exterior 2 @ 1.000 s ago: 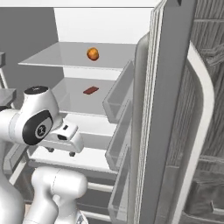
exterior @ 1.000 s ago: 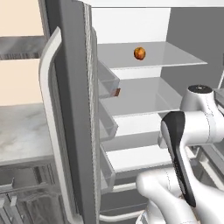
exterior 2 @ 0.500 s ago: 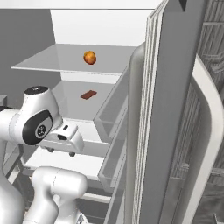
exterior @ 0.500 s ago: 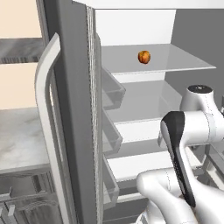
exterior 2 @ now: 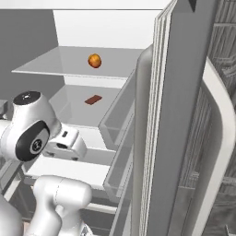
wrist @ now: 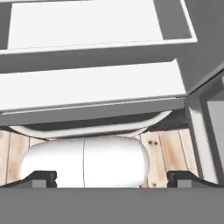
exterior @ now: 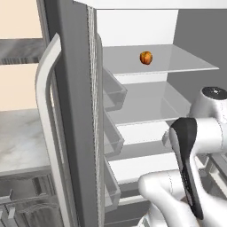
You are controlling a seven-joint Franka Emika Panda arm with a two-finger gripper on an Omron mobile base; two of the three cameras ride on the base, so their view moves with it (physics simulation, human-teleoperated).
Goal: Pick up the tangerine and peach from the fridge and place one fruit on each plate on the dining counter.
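The tall grey steel French-door fridge (exterior: pixel 75 111) stood with both doors swung open, long curved pale handles on their outer faces and clear bins on their inner sides. Inside its white interior, a small round orange fruit (exterior: pixel 146 57) (exterior 2: pixel 94 61) rested on the upper glass shelf, near the middle, toward the front.

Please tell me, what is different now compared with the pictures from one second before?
The whole picture has shifted in both base views, so the base has driven closer to the open fridge; the things themselves did not move. The orange fruit lies on the same upper shelf, the small brown item on the shelf below. Nothing was taken or released; the gripper stays open.
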